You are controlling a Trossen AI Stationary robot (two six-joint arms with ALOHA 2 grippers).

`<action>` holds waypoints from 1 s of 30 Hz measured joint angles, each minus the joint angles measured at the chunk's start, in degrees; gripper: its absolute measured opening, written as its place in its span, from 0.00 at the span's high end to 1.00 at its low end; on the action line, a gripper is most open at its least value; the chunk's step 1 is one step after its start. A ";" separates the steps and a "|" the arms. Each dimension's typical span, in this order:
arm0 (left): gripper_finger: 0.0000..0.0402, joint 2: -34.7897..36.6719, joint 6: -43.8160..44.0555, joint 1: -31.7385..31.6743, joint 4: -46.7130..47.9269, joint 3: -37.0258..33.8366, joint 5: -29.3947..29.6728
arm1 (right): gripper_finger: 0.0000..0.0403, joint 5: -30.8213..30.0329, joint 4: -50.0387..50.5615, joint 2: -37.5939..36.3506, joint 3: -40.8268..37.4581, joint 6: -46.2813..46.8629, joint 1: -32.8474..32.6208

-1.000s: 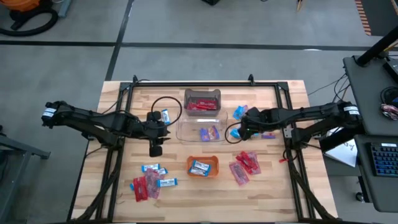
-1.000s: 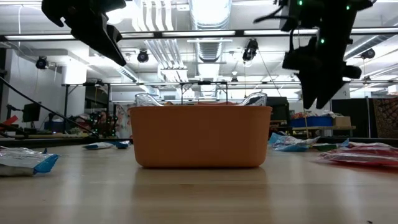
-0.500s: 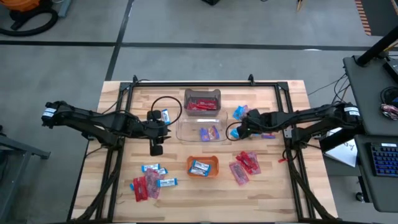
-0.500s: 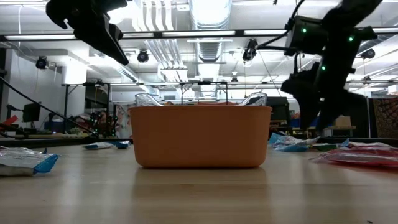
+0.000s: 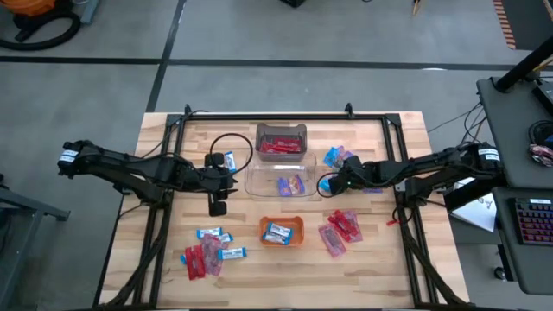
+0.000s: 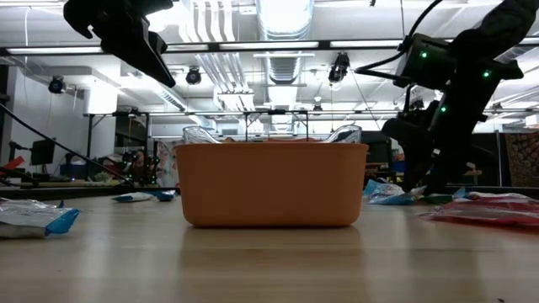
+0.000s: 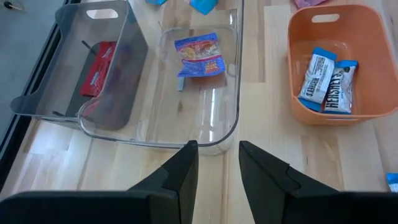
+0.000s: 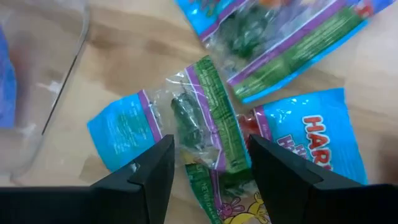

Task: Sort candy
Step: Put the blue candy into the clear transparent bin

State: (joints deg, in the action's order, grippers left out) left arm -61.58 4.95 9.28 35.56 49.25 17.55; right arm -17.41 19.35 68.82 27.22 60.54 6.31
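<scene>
The candy lies in heaps: red and blue-and-white pieces (image 5: 207,252) near left, red packets (image 5: 339,231) near right, blue and purple crinkly packets (image 5: 333,156) at the far right. My right gripper (image 5: 331,182) is low over that far-right heap, open and slanting down. Its fingers stand on either side of a crinkly packet with a purple-and-green stripe (image 8: 205,112) lying flat on the wood. My left gripper (image 5: 233,179) hangs open and empty, high beside the clear bin's left end (image 7: 186,138).
The small orange tray (image 5: 282,231) holds blue-and-white bars (image 7: 326,78). One clear bin (image 5: 281,141) holds red packets; the one nearer (image 5: 281,182) holds a purple-blue piece (image 7: 199,56). A black cable loop (image 5: 230,152) and a blue-and-white piece lie by the left arm.
My right gripper has come down from well above the table to just over the blue and purple packets, tipping less steeply downward and rolling a little. The candy has stayed where it lay.
</scene>
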 joint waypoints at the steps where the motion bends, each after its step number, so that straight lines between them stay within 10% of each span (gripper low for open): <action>1: 0.75 0.00 0.00 0.00 0.01 0.00 0.00 | 0.55 -0.52 -0.01 0.00 0.00 -0.02 0.00; 12: 0.75 0.00 0.00 0.00 -0.65 -0.31 0.06 | 0.95 -2.44 -0.44 -0.11 0.17 -4.09 -0.04; 30: 0.75 0.00 0.24 0.00 -1.81 -0.33 0.06 | 0.98 -11.67 -1.95 -17.81 0.59 -12.41 -0.62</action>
State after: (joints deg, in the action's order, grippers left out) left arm -61.58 5.19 9.28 33.75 48.93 17.61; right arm -29.08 17.40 51.00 27.81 48.13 5.69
